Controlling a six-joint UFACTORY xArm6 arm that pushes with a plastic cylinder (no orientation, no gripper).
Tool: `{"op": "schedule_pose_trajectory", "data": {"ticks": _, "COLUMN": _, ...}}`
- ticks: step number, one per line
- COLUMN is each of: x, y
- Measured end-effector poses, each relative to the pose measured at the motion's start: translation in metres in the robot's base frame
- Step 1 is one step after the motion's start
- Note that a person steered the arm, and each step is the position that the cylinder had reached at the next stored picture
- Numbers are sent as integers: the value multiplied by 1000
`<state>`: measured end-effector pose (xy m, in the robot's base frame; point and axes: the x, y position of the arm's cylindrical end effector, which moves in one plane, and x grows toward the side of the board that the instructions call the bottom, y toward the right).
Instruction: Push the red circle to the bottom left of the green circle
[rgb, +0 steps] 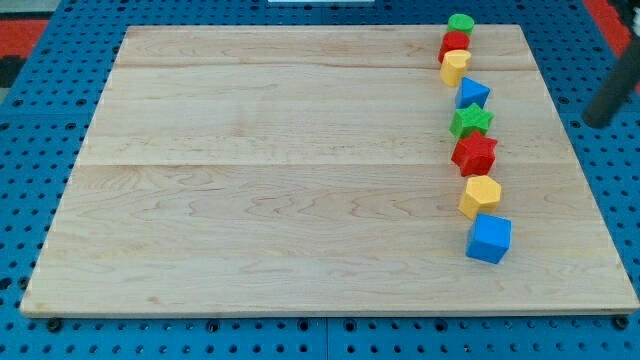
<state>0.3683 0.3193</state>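
Observation:
The green circle (460, 22) sits at the view's top right of the wooden board (270, 180). The red circle (454, 43) touches it just below, slightly to the left. A yellow block (455, 67) presses against the red circle's lower side. My rod enters from the view's right edge. My tip (598, 121) is off the board over the blue pegboard, well to the right of the blocks and touching none.
Below the yellow block a column runs down the board's right side: a blue triangle (472, 93), a green star (471, 121), a red star (474, 153), a yellow hexagon (480, 195) and a blue cube (489, 238).

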Motion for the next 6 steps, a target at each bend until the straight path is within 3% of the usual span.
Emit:
{"op": "schedule_pose_trajectory", "data": {"ticks": 2, "x": -80, "y": -70}}
{"op": "schedule_pose_trajectory", "data": {"ticks": 4, "x": -90, "y": -72}}
{"op": "schedule_pose_trajectory", "data": {"ticks": 6, "x": -115, "y": -128}}
